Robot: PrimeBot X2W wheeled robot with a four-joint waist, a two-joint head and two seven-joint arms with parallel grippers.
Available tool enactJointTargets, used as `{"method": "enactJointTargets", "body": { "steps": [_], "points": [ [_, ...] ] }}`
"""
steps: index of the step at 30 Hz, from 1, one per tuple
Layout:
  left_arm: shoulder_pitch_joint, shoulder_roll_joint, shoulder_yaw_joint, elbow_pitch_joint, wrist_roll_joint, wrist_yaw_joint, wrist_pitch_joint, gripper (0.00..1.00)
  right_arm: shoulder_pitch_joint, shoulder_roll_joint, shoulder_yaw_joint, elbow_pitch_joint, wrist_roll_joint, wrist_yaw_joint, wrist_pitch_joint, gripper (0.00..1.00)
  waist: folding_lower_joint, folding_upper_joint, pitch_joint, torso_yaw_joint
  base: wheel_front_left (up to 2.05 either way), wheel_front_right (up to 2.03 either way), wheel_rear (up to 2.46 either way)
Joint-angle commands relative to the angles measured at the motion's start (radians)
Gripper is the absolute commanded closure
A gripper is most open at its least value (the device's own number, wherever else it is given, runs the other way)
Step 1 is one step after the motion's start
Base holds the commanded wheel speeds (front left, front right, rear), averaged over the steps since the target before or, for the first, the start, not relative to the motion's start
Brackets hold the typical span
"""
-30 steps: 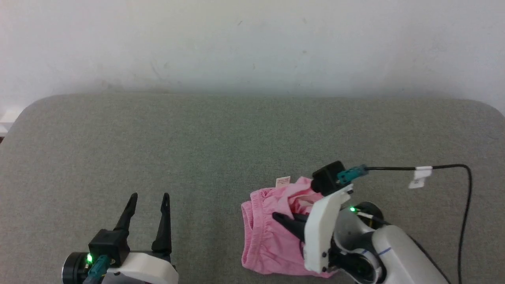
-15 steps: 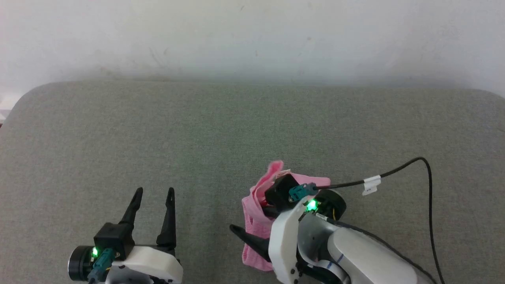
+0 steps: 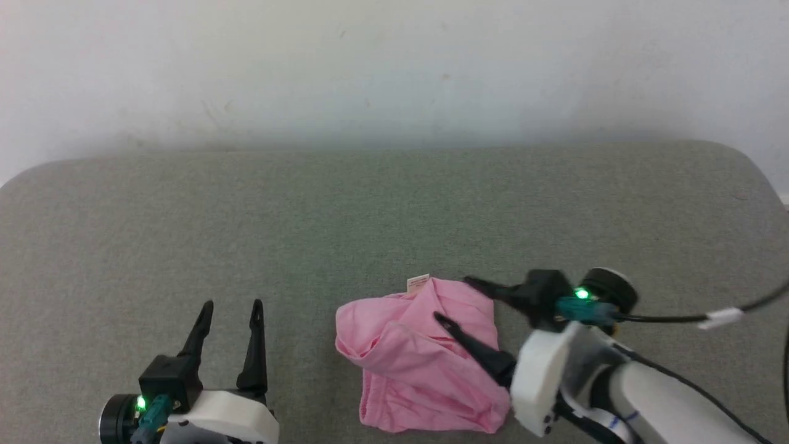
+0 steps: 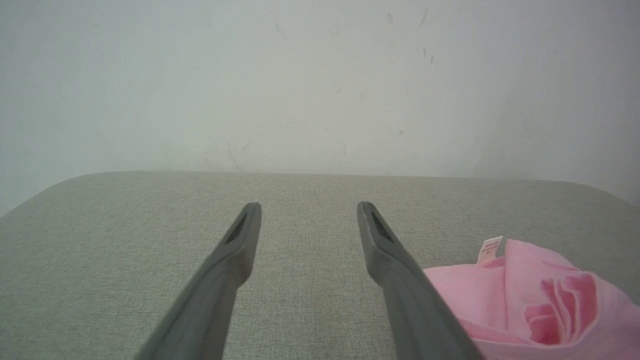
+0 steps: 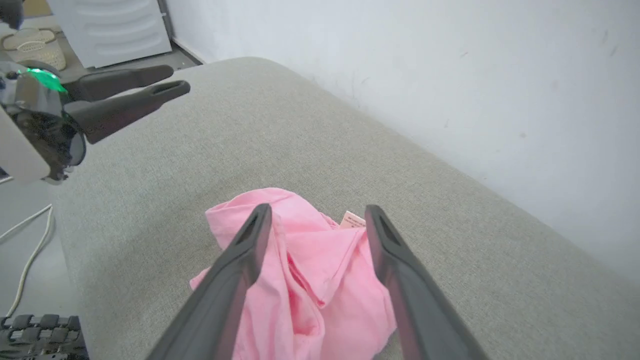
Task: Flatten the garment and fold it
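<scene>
Garment (image 3: pixel 413 361) soft matt cloth — pad (image 3: pixel 246 216) probably coarse-woven fabric.

Grey fabric surface (image 3: pixel 345 203) against a plain white wall (image 3: pixel 394 61).

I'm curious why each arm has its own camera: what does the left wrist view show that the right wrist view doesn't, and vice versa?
Left wrist view: the bare grey fabric cushion between the fingers of the open left gripper. Right wrist view: the open right gripper over the crumpled pink cotton shorts, plus floor, a white cable, a white cabinet. Shared: left gripper, shorts, their small white label, cushion, white wall.
</scene>
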Motion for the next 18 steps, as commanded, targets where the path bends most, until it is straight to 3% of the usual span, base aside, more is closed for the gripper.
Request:
{"method": "enactJointTargets", "body": {
  "steps": [1,5,11,15,18],
  "points": [
    [0.014,0.003,0.003,-0.004,-0.005,0.008,-0.005,0.0,0.054,-0.002,-0.065,-0.038,-0.021,-0.001,-0.021,0.0,-0.0001,-0.0001,-0.007,-0.017,0.0,0.0,0.0],
    [0.015,0.005,0.002,-0.014,-0.005,0.014,-0.001,0.0,0.186,0.046,-0.302,-0.12,-0.067,-0.001,-0.094,0.0,-0.0001,-0.0001,-0.005,-0.03,0.0,0.0,0.0],
    [0.013,0.006,0.006,-0.022,-0.007,0.025,-0.002,0.0,0.362,0.175,-0.637,-0.185,-0.178,-0.001,-0.183,0.0,-0.0001,-0.0001,-0.005,-0.04,0.0,0.0,0.0],
    [0.019,0.003,0.018,-0.029,-0.01,0.037,-0.006,0.0,0.449,0.24,-0.764,-0.211,-0.227,-0.001,-0.208,0.0,-0.0001,-0.0001,-0.01,-0.043,0.0,0.0,0.0],
    [0.024,0.002,0.025,-0.033,-0.01,0.043,-0.008,0.0,0.483,0.261,-0.805,-0.22,-0.241,-0.001,-0.212,0.0,-0.0001,-0.0001,-0.014,-0.045,0.0,0.0,0.0]
  ]
}}
